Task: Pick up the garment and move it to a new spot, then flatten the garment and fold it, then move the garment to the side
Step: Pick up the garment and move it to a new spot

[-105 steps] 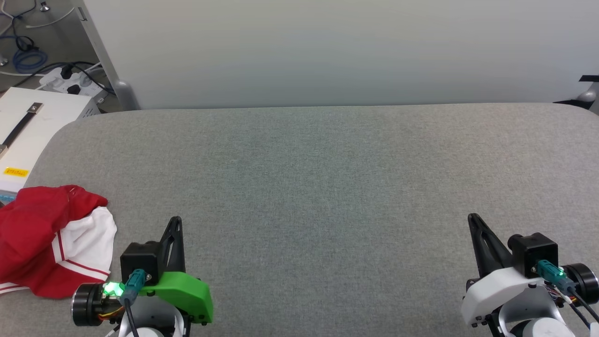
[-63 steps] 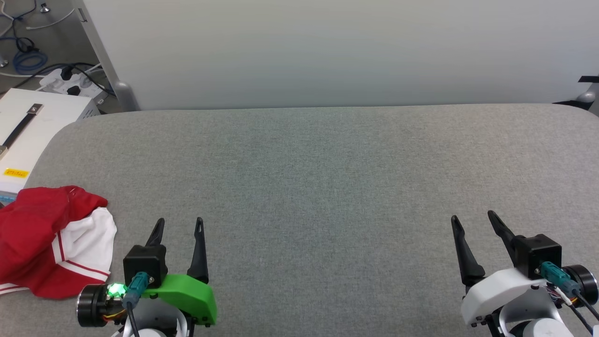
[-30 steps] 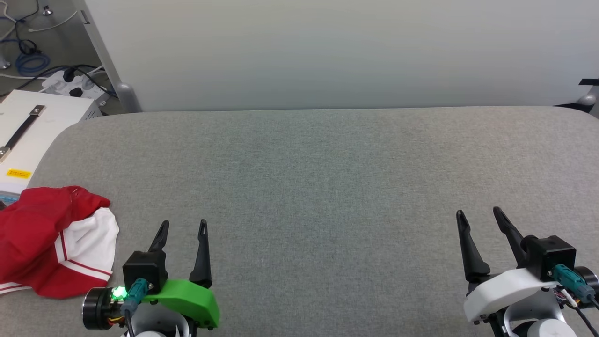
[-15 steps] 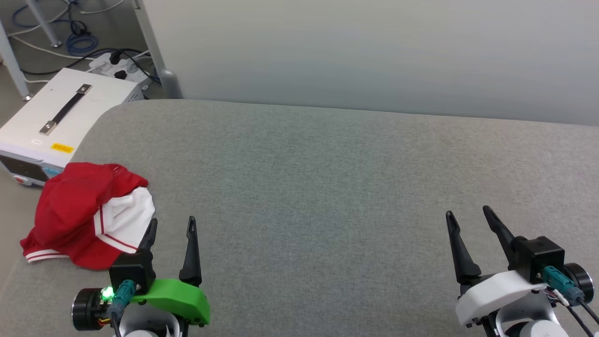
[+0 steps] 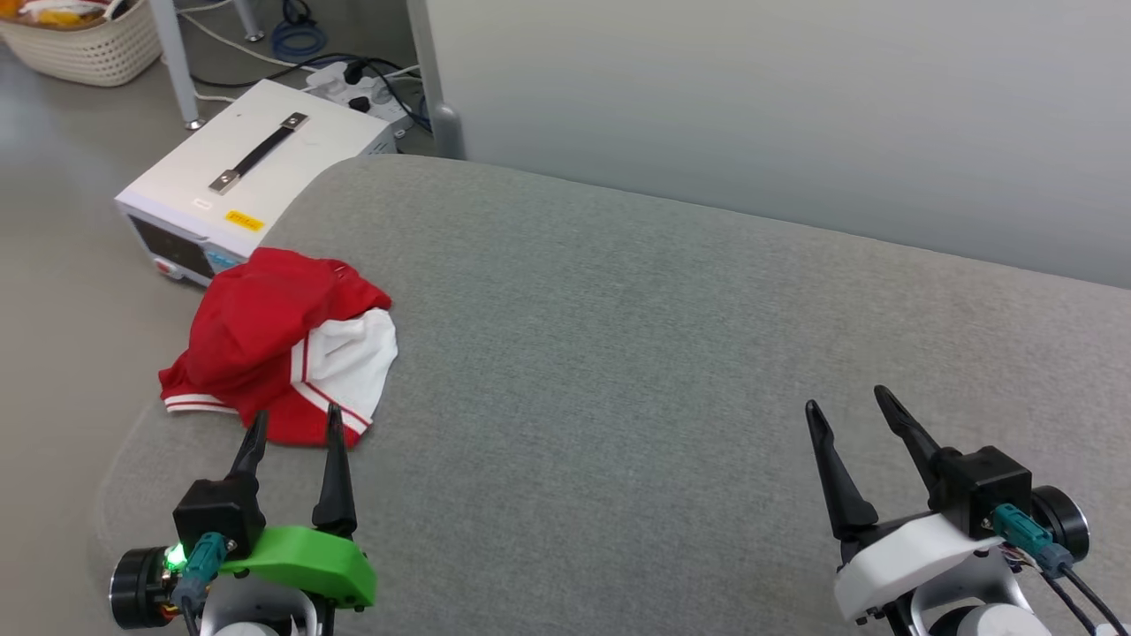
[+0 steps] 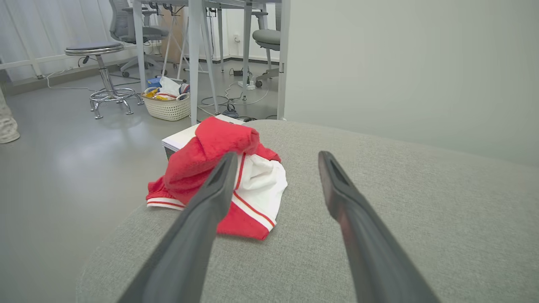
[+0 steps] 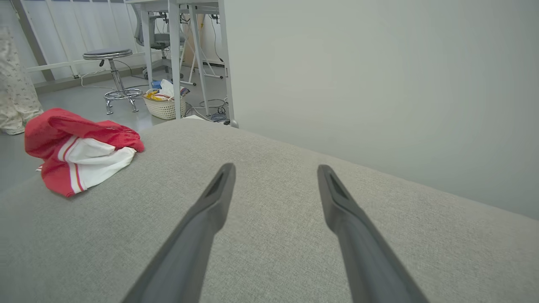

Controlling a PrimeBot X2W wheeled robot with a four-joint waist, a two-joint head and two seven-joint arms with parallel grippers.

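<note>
Red and crumpled, the garment [image 5: 274, 340] lay at the left end of the grey pad [image 5: 618, 353], brought into fuller view by the head's turn, left gripper [image 5: 296, 413] spread-fingered near it for pickup, right gripper [image 5: 846, 399] likewise spread.

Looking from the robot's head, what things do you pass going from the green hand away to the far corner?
left gripper → garment → white box with a handle → wicker basket

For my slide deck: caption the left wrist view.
Open left gripper aimed at the crumpled red-and-white garment lying near the rounded end of the grey padded table.
</note>
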